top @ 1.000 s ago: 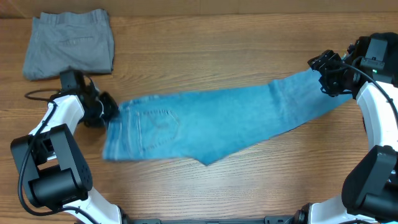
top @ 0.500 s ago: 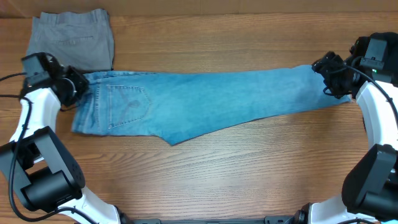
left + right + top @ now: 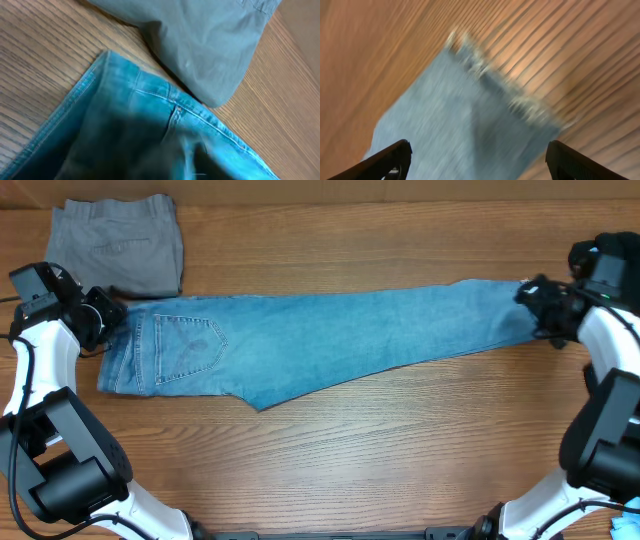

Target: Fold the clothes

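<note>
Jeans (image 3: 330, 340) are lying lengthwise along the table (image 3: 400, 460): waistband (image 3: 175, 107) beside left end effector (image 3: 105, 320) (opening impossible to tell), frayed hem (image 3: 510, 95) beneath right end effector (image 3: 477, 147), fingers (image 3: 390, 157) standing apart.

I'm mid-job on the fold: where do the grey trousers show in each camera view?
Overhead: grey trousers at top left, just above the waistband end of the jeans.
Left wrist: grey trousers across the top, next to the jeans.
Right wrist: not in it.
Shared landmark: the jeans, seen in all three.
</note>
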`<act>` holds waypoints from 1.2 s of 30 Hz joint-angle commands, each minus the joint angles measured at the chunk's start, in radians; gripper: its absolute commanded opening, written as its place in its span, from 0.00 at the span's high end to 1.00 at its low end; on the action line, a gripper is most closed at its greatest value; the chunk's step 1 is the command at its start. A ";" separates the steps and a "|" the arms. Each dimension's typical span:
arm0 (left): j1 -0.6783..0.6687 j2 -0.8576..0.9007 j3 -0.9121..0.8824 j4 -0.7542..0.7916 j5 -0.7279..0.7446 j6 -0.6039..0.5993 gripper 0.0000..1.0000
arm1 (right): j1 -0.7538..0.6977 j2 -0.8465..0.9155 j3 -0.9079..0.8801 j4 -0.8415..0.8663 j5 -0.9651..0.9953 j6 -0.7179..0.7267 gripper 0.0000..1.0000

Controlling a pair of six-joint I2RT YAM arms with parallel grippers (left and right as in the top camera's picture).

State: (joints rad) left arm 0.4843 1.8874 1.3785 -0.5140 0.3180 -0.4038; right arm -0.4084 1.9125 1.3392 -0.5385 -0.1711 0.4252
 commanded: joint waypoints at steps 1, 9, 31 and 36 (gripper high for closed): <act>-0.001 0.009 0.029 -0.010 0.021 0.015 0.30 | -0.055 0.043 0.023 0.023 -0.138 -0.042 0.11; -0.009 0.009 0.029 -0.085 0.049 0.026 0.26 | -0.063 0.093 0.023 0.026 -0.207 -0.168 0.13; -0.023 0.009 0.032 -0.177 0.076 0.061 0.22 | -0.082 0.195 0.064 0.046 -0.191 -0.193 0.29; -0.027 0.009 0.032 -0.177 0.077 0.061 0.24 | -0.091 0.195 0.173 0.032 -0.209 -0.198 0.27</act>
State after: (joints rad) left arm 0.4660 1.8874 1.3842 -0.6888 0.3752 -0.3630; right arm -0.4892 2.1029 1.4208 -0.5133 -0.3630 0.2340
